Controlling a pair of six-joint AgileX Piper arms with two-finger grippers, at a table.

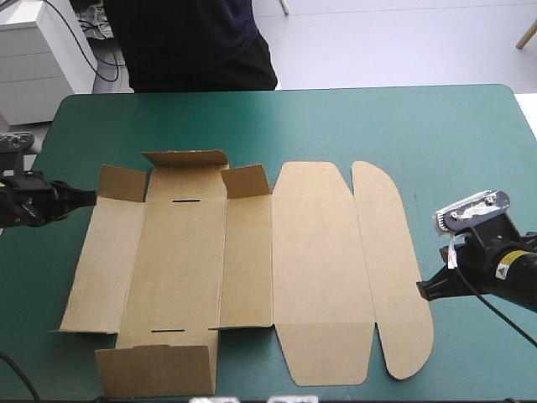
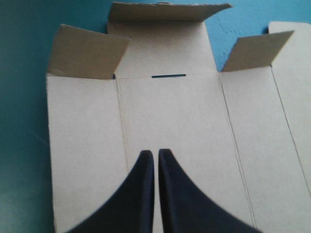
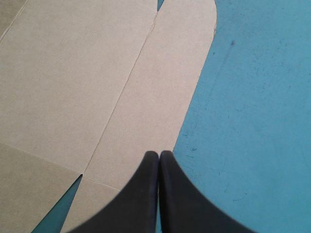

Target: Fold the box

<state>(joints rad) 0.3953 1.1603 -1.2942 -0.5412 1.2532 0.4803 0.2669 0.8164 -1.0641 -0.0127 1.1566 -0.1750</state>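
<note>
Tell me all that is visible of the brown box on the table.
The box is one cut sheet of brown board, creased, lying almost flat on the teal-green cover. Three flaps at the far edge and one at the near edge stand partly raised; two slots are cut in one panel. Its right end is a rounded flap.

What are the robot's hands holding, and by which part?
Nothing. The left hand and the right hand are both shut and empty; the box lies ungripped between them.
</note>
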